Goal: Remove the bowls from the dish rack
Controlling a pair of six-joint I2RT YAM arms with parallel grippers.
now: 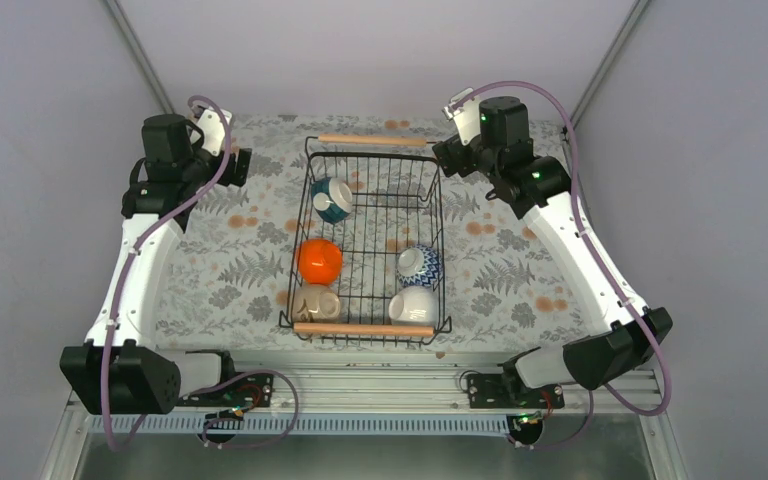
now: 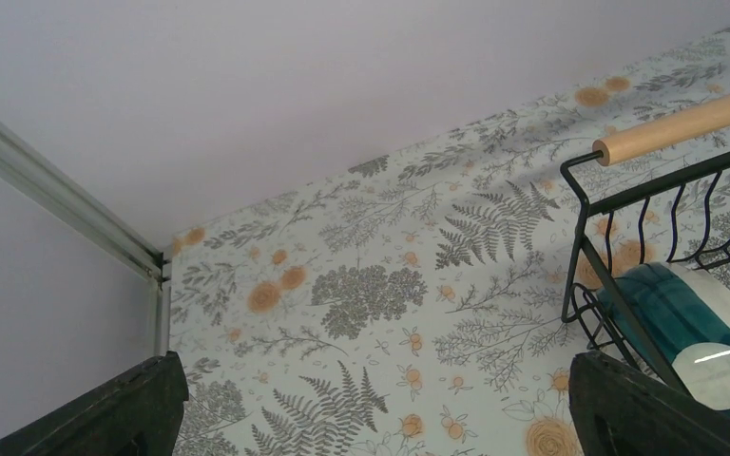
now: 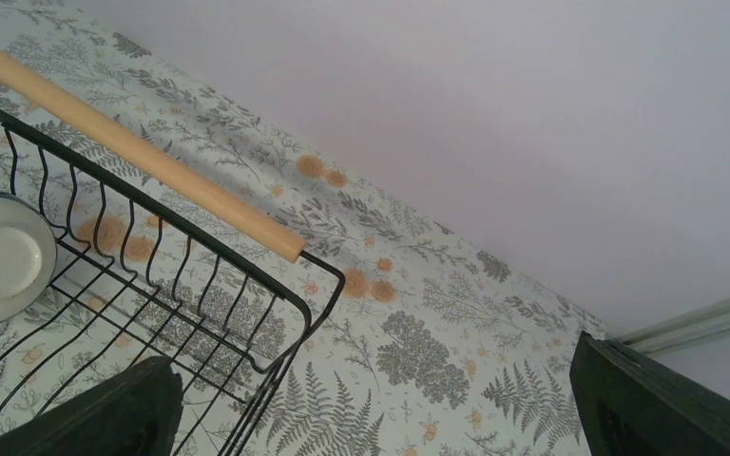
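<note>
Fern-and-flower-printed worktop [image 1: 220, 270] carries the rectangular black wire dish rack [image 1: 375, 215] with wooden bar handles, at centre. Left end effector [image 2: 373, 380] and right end effector [image 3: 373, 370]: fingers spread wide, beside the rack's far corners. In rack: teal bowl [image 1: 331, 198] far left; orange bowl [image 1: 319, 261] and beige bowl [image 1: 316, 302] near left; blue-and-white patterned bowl [image 1: 419, 266] and white bowl [image 1: 414, 306] near right.

On my left wrist camera, the teal bowl [image 2: 694, 313] and the dish rack [image 2: 618, 204] run off the right edge. From above, the near wooden handle [image 1: 363, 328] overlaps the near edges of the beige bowl [image 1: 316, 300] and the white bowl [image 1: 413, 303].
</note>
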